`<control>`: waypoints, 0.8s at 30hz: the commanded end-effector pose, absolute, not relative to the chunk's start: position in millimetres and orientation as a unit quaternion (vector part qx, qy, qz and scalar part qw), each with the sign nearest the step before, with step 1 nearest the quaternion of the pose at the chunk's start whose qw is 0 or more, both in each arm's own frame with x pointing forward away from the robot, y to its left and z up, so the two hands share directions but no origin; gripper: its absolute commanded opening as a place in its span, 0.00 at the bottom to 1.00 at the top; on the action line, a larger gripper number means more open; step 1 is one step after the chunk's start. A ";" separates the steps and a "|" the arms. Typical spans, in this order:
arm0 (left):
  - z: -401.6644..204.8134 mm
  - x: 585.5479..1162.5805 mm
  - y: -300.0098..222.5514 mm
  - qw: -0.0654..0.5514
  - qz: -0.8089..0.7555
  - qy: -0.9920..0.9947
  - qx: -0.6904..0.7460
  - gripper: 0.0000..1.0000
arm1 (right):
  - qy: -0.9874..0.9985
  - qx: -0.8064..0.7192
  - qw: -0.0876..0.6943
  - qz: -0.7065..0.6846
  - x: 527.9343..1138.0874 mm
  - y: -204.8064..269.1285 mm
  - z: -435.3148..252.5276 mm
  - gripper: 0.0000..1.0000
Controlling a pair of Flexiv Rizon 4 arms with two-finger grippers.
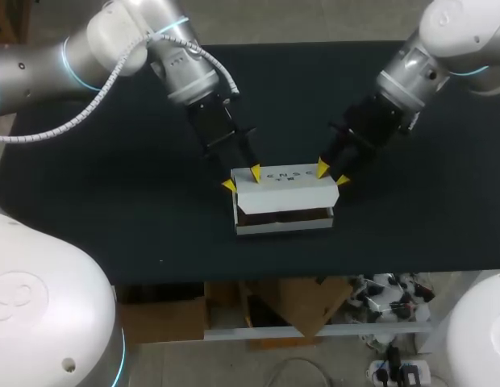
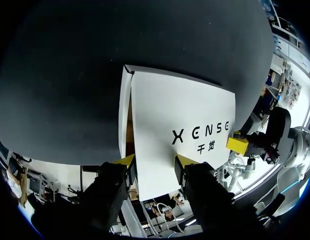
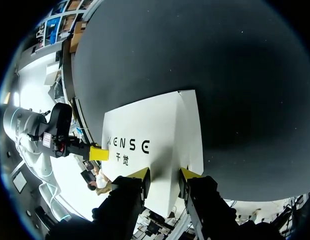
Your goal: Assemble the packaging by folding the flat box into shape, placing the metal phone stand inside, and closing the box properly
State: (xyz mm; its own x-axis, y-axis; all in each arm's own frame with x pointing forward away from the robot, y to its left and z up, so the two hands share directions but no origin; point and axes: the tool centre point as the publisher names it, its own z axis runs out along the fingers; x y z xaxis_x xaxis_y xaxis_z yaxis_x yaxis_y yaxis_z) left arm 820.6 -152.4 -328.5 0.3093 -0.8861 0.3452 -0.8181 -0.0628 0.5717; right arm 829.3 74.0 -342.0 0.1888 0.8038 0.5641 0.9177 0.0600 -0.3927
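A white box [image 1: 284, 197] with dark print on its lid lies mid-table. Its lid is lowered, and a dark slot [image 1: 282, 215] stays open along the front; what is inside I cannot make out. My left gripper [image 1: 241, 179] is open at the box's back left corner, one yellow tip just off the left end and the other on the lid [image 2: 180, 125]. My right gripper [image 1: 331, 174] is open at the back right corner, with one tip on the lid [image 3: 150, 135] and the other just off the right end. Each wrist view shows the other arm's yellow tip at the lid's far end.
The dark tabletop [image 1: 113, 185] stretches bare to both sides of the box and behind it. The table's front edge [image 1: 314, 274] runs a short way in front of the box.
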 end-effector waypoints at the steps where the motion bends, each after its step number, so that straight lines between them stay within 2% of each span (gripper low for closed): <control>1: -327.5 821.3 -158.5 0.354 -0.051 -0.586 0.727 0.49 | -0.632 -0.680 0.364 -0.076 831.8 79.2 -340.5 0.39; 24: -321.6 821.3 -157.0 0.355 -0.054 -0.584 0.728 0.48 | -0.634 -0.678 0.364 -0.079 833.0 81.7 -331.8 0.39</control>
